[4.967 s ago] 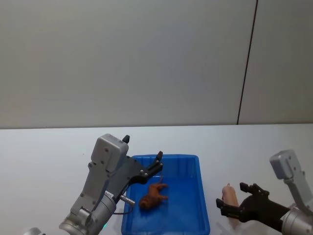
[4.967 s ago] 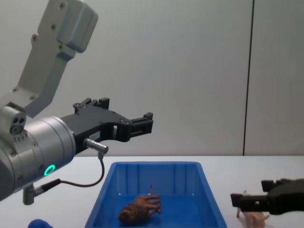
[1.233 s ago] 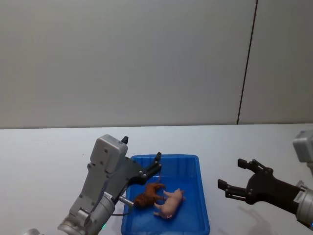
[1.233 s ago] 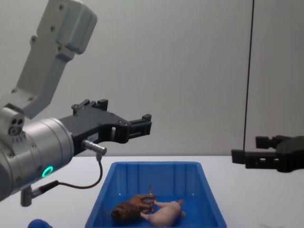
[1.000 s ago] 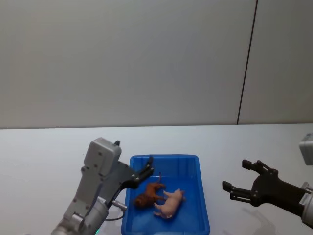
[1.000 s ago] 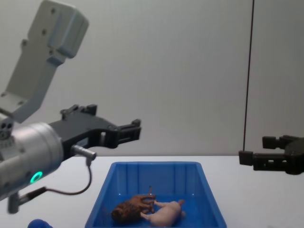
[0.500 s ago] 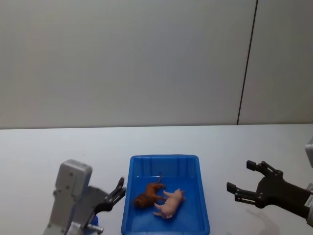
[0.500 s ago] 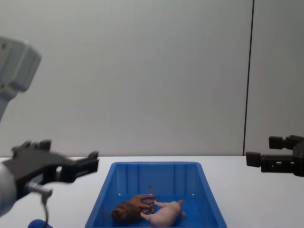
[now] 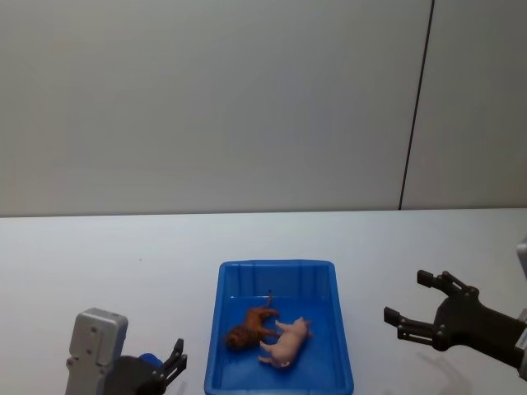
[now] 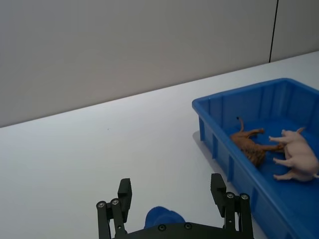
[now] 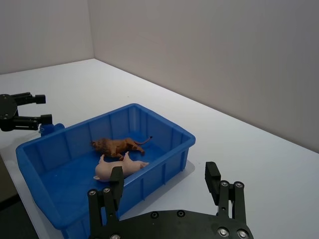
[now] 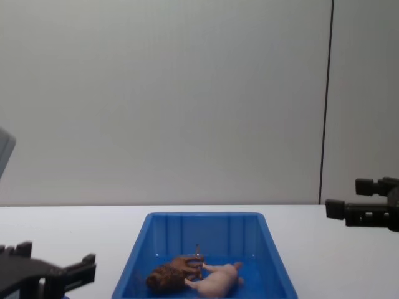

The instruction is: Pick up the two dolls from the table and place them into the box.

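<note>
We see the pale pink plastic pig (image 9: 285, 339) and shaggy reddish-brown plastic animal (image 9: 249, 326) lying in the bright blue ribbed plastic bin (image 9: 277, 267), so our left gripper (image 9: 171, 364) and right gripper (image 9: 422, 306) hang off to either side, fingers spread and empty.

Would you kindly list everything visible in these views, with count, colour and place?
box: one, bright blue, on the table in front of the robot.
pig doll: one, pale pink, lying in the box.
shaggy doll: one, reddish-brown, in the box beside the pig.
fuzzy ball: one, blue, on the table left of the box.
table: one, white.
left gripper: black, open, low, left of the box.
right gripper: black, open, right of the box.
</note>
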Controlling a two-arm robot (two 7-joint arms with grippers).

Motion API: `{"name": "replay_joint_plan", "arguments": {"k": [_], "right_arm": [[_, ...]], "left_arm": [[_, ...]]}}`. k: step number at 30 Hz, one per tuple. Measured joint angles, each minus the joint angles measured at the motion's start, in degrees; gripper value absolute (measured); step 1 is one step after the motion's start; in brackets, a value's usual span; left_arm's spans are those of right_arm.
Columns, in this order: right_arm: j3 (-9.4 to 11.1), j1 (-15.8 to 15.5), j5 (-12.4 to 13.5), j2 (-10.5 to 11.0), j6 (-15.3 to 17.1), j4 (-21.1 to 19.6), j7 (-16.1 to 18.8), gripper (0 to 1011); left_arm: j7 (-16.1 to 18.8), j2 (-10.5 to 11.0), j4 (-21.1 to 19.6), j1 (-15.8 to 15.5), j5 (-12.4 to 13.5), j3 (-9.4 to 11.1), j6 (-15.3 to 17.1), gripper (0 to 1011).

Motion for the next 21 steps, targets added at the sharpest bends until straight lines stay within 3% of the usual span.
{"name": "replay_joint_plan", "arguments": {"k": [15,21], "right_arm": [[0.06,-0.08,0.01,0.09,-0.14,-0.02,0.03,1001],[0.06,-0.1,0.01,0.12,-0.18,-0.01,0.03,1001]], "left_arm": [[-2.83,-0.43,5.36,0.1,-0.78,-0.66,-0.13,1001],[-4.71,-0.9,7.35,-0.57,-0.3,-0.85,0.37,904]]}}
